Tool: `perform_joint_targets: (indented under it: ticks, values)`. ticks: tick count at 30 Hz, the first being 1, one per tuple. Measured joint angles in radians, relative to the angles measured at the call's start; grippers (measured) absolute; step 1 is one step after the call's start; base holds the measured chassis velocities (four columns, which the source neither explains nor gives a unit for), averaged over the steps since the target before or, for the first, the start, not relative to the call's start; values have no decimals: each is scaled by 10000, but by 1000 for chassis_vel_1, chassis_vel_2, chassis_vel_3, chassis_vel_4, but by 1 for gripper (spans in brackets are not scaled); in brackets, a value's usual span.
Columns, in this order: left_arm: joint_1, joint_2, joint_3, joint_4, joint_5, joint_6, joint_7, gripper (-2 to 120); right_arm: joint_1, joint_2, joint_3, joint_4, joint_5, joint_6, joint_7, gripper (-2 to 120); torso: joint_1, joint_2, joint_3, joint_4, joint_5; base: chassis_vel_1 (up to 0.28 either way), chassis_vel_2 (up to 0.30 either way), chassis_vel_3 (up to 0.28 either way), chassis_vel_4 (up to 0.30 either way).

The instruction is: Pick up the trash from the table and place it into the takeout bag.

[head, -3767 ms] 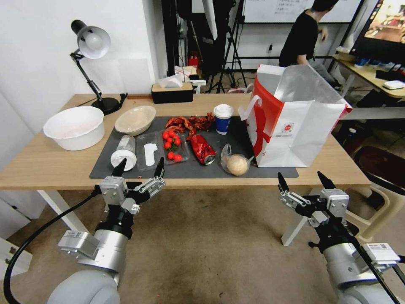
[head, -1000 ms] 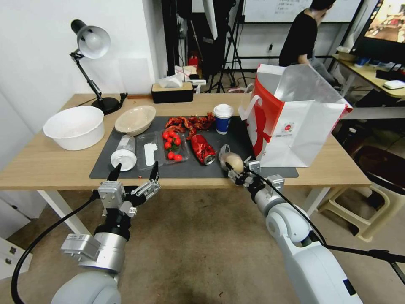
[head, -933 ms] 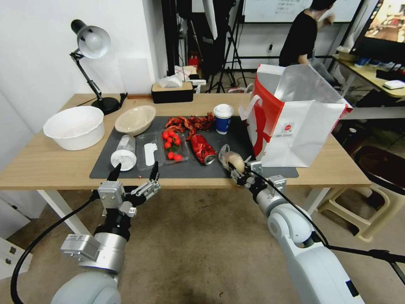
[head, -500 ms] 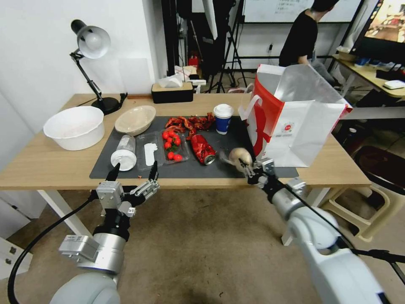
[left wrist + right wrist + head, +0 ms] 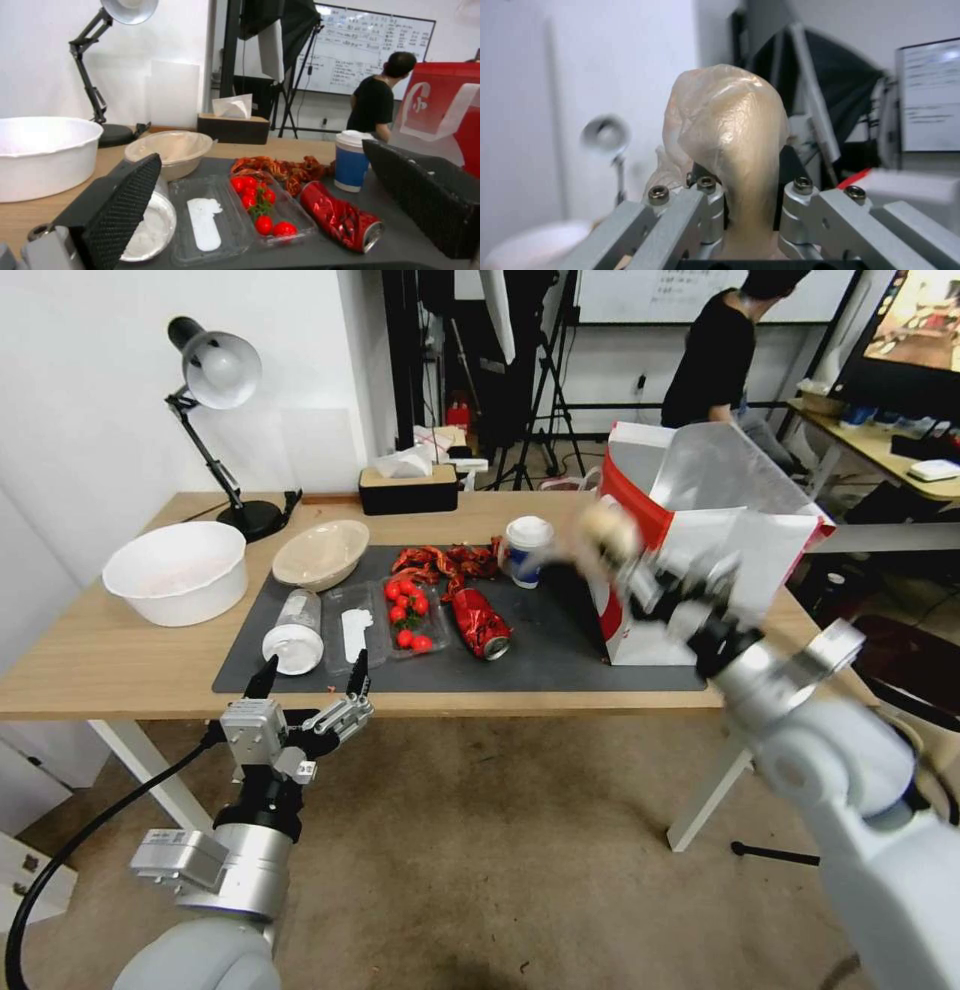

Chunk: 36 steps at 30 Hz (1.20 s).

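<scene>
The counter point(image 5: 120, 670) carries everything else. The takeout bag point(image 5: 720, 540) stands tall at its right end, mouth open upward. My right end effector point(image 5: 640, 570) is raised beside the bag's red near-left wall, clamped on the bun in clear bag point(image 5: 605, 532), which stands up between my fingers. The mouth lies up and to my right, so I judge the bun must clear that rim. My left end effector point(image 5: 308, 682) hangs spread apart in front of the counter's front edge, farther off.
</scene>
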Motion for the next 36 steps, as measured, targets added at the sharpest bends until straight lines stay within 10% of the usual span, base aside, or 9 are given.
perform_joint_targets:
  ticks: [16,36]
  values:
    - [114,-216,-32,-2,40,-108,-64,100,2005,-466,-143,-1570,845,-360,3328,7,1,-2,0,0,0,0,0,0,0]
    - [153,-264,-22,-52,47,-97,-69,100,1959,-843,-17,-1754,-202,-1309,3491,75,1,-2,-1,-1,0,0,0,0,0]
